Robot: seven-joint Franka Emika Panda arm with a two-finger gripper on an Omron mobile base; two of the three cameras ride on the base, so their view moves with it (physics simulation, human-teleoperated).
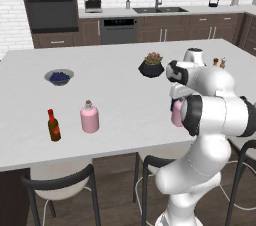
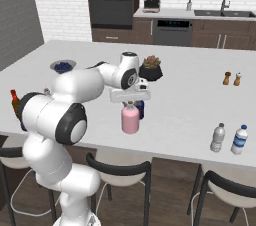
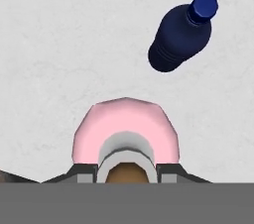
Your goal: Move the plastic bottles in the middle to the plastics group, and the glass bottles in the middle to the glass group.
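In the left base view, at the left of the frame, the glass group stands on the white desk (image 1: 115, 70): the dark red-brown sauce bottle (image 1: 53, 125) at the far left, and just beside it, to its right, a pink corked flask (image 1: 89, 116). Both are upright. Going to the right of this frame, the middle flask (image 1: 176, 112) is mostly hidden behind the white arm; only a pink edge shows, well apart from the glass group.

In the right base view the same middle flask (image 2: 130, 118) stands upright near the centre of the frame, with the gripper (image 2: 129, 101) directly above it, pointing down on its neck. The dark blue bottle (image 2: 139, 109) is just behind it, a little to the right. Far at the lower right of this frame two clear plastic bottles (image 2: 229, 139) stand as the plastics group.

In the hand view the two fingertips (image 3: 83, 173) sit at both sides of the flask's neck, at the bottom centre, and they seem to be clamped on it, with the cork between them. The long axis of the flask runs straight along the gripper. I judge the coming move must lift it and carry it toward the left of the left base view, where its matching flask waits
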